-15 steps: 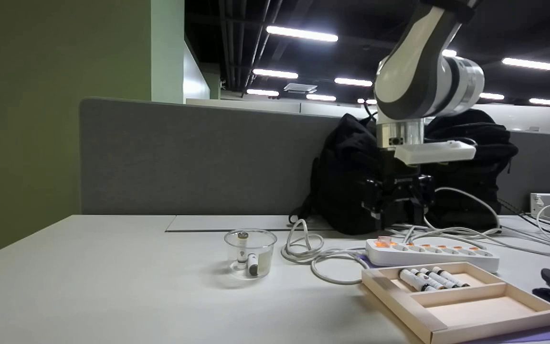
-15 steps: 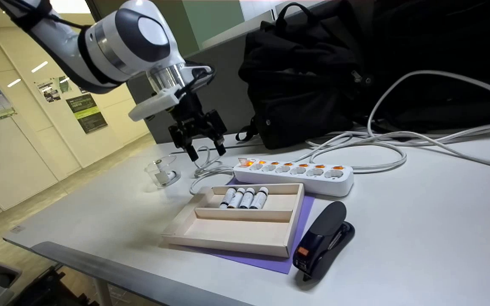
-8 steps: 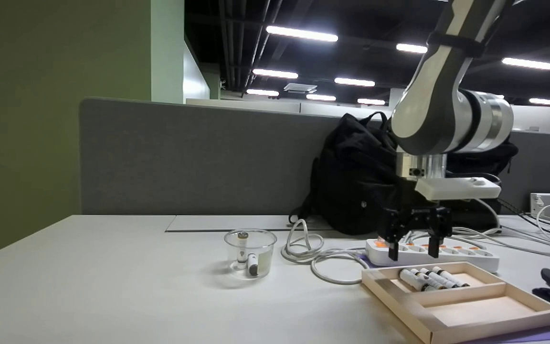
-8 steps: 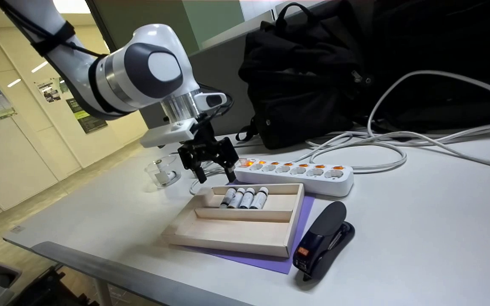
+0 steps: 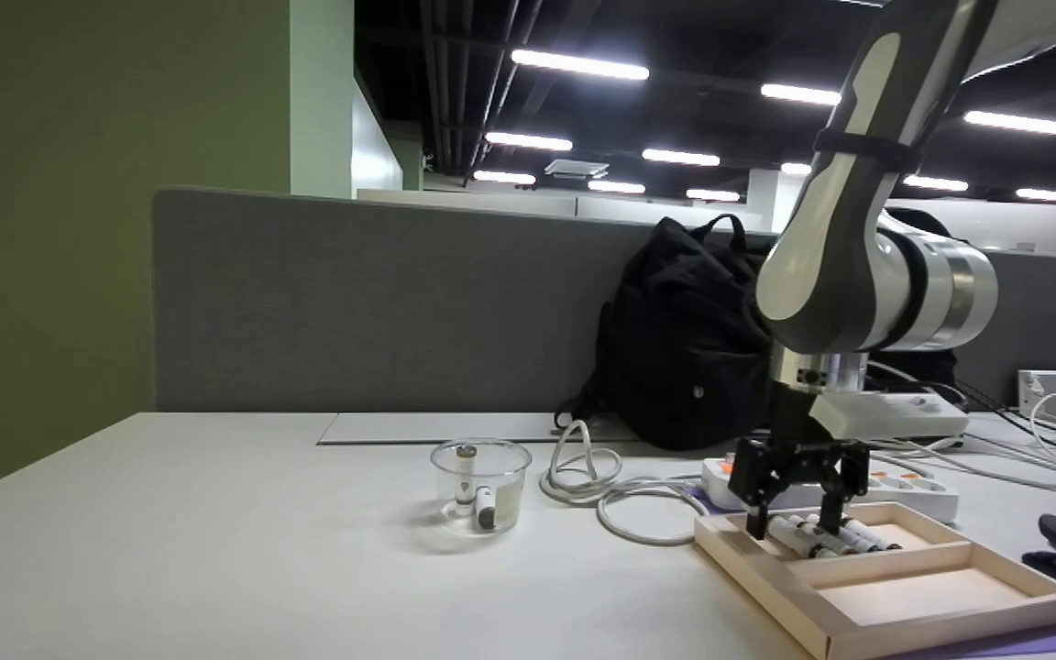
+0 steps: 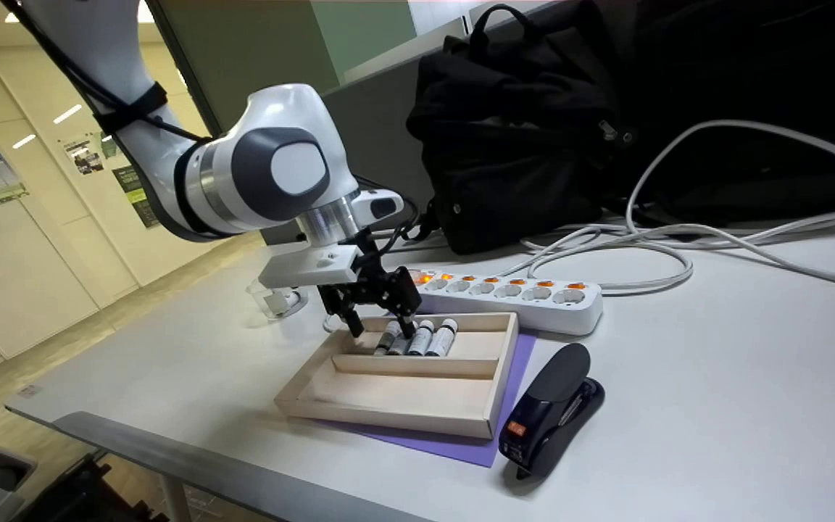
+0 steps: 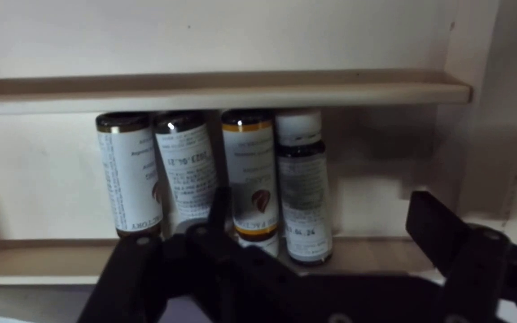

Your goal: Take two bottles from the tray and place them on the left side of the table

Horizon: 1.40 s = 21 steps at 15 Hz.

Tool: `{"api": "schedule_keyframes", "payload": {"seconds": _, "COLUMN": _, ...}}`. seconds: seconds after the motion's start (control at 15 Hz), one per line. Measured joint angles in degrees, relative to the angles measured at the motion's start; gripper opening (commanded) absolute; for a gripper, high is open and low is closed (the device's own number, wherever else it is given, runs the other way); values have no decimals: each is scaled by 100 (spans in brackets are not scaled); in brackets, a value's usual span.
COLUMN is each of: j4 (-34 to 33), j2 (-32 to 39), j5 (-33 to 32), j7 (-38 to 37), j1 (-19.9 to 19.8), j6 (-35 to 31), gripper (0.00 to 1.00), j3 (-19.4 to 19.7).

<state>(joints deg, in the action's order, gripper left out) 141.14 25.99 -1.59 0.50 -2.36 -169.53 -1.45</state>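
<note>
Several small brown-glass bottles [image 7: 130,179] with white labels lie side by side in one compartment of the tan wooden tray [image 5: 766,591]. The tray also shows in an exterior view [image 6: 417,415]. My gripper [image 5: 793,524] is open and points down just over these bottles; it also shows in an exterior view [image 6: 382,331]. In the wrist view, the open jaws [image 7: 321,204] straddle the white-capped bottle [image 7: 305,193] and the orange-banded bottle [image 7: 250,170]. The left finger hides part of a neighbouring bottle. Whether the fingers touch a bottle cannot be told. The table [image 5: 216,559] is white.
A clear plastic cup [image 5: 508,477] holding two bottles stands left of the tray. A white power strip [image 6: 533,304] with cables lies behind the tray, beside black backpacks [image 5: 675,348]. A black stapler [image 6: 554,409] and a purple sheet [image 6: 454,446] lie near the tray.
My open gripper has come down and, in an exterior view, to the right, from above the cables to just over the bottles in the tray. The bottles, tray and cup have not moved.
</note>
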Motion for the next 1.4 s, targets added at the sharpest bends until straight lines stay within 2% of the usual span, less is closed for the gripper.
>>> {"api": "schedule_keyframes", "payload": {"seconds": 0.27, "j4": -19, "j2": 167, "j5": 163, "j7": 183, "j1": -177, "j6": -45, "gripper": 100, "j3": -216}}
{"api": "schedule_keyframes", "payload": {"seconds": 0.33, "j4": -20, "j2": 192, "j5": 172, "j7": 196, "j1": -201, "j6": -45, "gripper": 92, "j3": -241}}
{"api": "schedule_keyframes", "payload": {"seconds": 0.4, "j4": -21, "j2": 217, "j5": 174, "j7": 201, "j1": -215, "j6": -45, "gripper": 75, "j3": -251}}
{"api": "schedule_keyframes", "payload": {"seconds": 1.07, "j4": -122, "j2": 216, "j5": 219, "j7": 200, "j1": -221, "j6": 108, "gripper": 6, "j3": -217}}
{"api": "schedule_keyframes", "payload": {"seconds": 1.13, "j4": -158, "j2": 221, "j5": 264, "j7": 199, "j1": -221, "j6": 201, "gripper": 1, "j3": -213}}
{"api": "schedule_keyframes", "payload": {"seconds": 1.4, "j4": -385, "j2": 224, "j5": 394, "j7": 198, "j1": -216, "j6": 672, "gripper": 0, "j3": -216}}
